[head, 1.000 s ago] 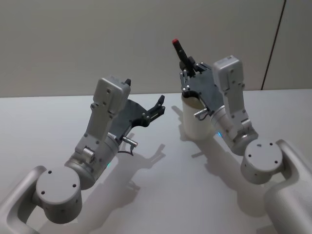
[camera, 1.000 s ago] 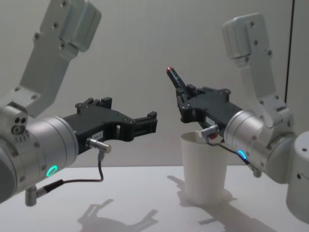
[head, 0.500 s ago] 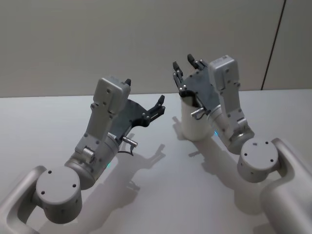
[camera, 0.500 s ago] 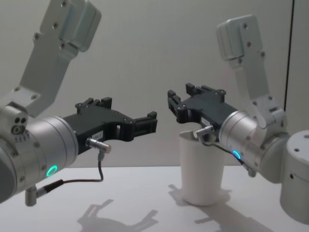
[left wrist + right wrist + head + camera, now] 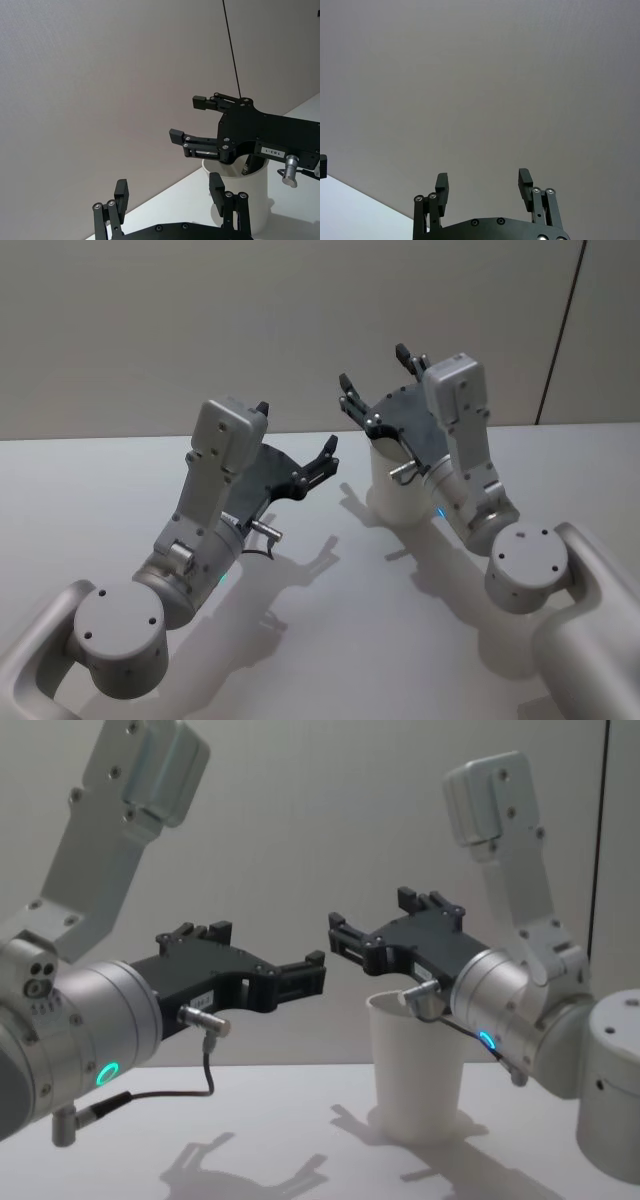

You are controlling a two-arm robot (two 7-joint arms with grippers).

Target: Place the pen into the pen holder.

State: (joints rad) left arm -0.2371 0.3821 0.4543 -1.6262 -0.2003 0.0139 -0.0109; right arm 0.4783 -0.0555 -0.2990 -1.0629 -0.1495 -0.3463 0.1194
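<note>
With the pen [image 5: 248,164] inside the pen holder [image 5: 416,1065], the spread right hand [image 5: 372,933] should withdraw; the left hand [image 5: 300,974] hangs spread.

One small white label [image 5: 268,150] reading "183-1" (dark print) sits on the side of the right gripper [image 5: 189,120], just above the pen holder [image 5: 260,197]; nothing else is legible.
</note>
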